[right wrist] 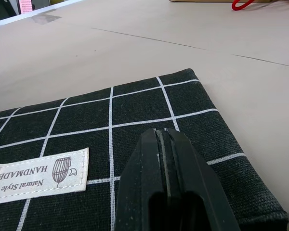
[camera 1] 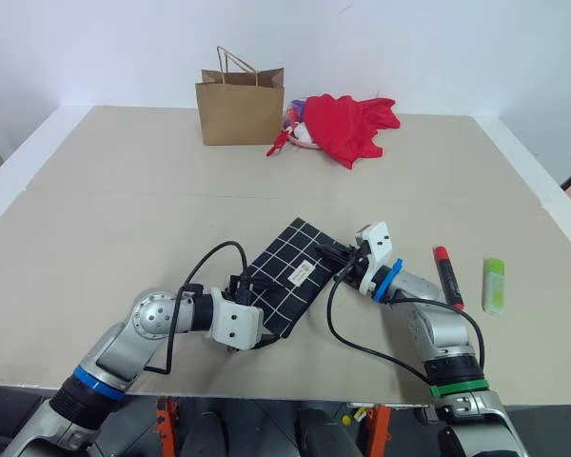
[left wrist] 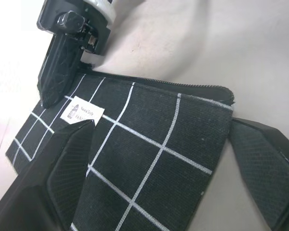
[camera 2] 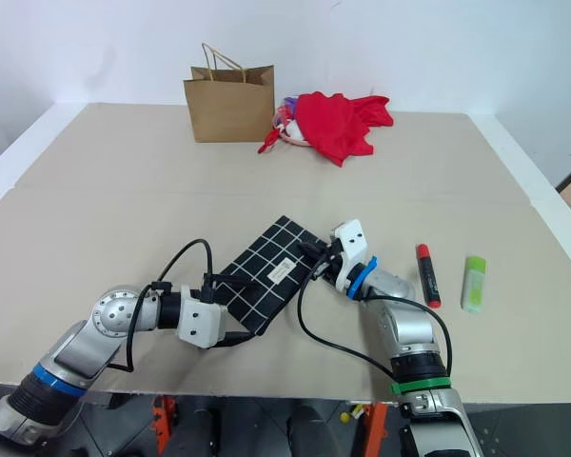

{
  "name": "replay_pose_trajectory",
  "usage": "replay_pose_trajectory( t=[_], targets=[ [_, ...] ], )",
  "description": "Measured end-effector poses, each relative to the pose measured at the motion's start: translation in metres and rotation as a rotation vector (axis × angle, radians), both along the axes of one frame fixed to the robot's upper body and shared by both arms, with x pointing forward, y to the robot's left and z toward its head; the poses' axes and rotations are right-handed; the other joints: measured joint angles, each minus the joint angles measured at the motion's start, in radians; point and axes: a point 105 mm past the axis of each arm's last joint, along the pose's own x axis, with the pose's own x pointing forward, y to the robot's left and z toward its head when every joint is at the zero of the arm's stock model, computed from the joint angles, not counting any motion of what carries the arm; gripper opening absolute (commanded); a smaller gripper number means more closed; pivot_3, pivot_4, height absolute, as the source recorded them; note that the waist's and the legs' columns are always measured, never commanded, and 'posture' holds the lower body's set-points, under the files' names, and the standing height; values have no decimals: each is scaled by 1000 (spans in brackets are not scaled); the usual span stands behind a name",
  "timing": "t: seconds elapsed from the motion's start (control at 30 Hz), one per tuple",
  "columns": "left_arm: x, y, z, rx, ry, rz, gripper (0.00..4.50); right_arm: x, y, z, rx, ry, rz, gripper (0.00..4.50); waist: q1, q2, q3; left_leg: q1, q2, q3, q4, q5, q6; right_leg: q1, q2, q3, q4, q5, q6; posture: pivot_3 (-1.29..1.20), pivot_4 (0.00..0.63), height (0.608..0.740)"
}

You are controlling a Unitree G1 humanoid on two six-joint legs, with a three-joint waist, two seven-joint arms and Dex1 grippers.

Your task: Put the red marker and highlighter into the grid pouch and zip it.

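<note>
The grid pouch [camera 1: 290, 269], black with white lines and a small white label [right wrist: 38, 175], lies flat and askew at the table's front centre. My left gripper [left wrist: 161, 139] is open, one finger on each side of the pouch's near corner. Coming from the right, my right gripper [camera 1: 329, 255] is shut, its tips resting on the pouch's far end by the label, with nothing seen between them. The red marker [camera 1: 447, 276] lies on the table just right of my right arm. The light green highlighter [camera 1: 494, 286] lies a little further right.
A brown paper bag [camera 1: 240, 105] stands at the back of the table, with a heap of red cloth [camera 1: 347, 124] beside it on the right. The table's front edge [camera 1: 295, 392] runs under both forearms.
</note>
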Motion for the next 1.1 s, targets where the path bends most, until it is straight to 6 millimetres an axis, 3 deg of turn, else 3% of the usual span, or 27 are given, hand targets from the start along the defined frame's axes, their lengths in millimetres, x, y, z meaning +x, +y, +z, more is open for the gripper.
replay_pose_trajectory(
  t=[0.2,0.47,0.67,1.1],
  targets=[
    [2,0,0,6,4,4,4500,-1,0,0,0,2,1,21,0,0,0,0,0,0,0,0,0,0,0,0,0,0,0,0,150,740],
    [22,29,6,26,-45,130,4500,-4,-2,-3,-4,9,-1,21,-2,0,0,1,0,0,0,1,1,0,0,0,0,0,2,0,150,740],
    [31,34,10,27,-101,150,4500,-4,-1,-2,-4,6,2,21,-2,0,0,1,0,0,0,2,2,0,0,0,0,0,4,0,150,740],
    [6,26,5,37,-46,72,4500,-4,-1,-2,-2,7,3,21,-2,0,0,0,0,0,-1,2,2,-1,0,0,0,0,2,0,150,740]
  ],
)
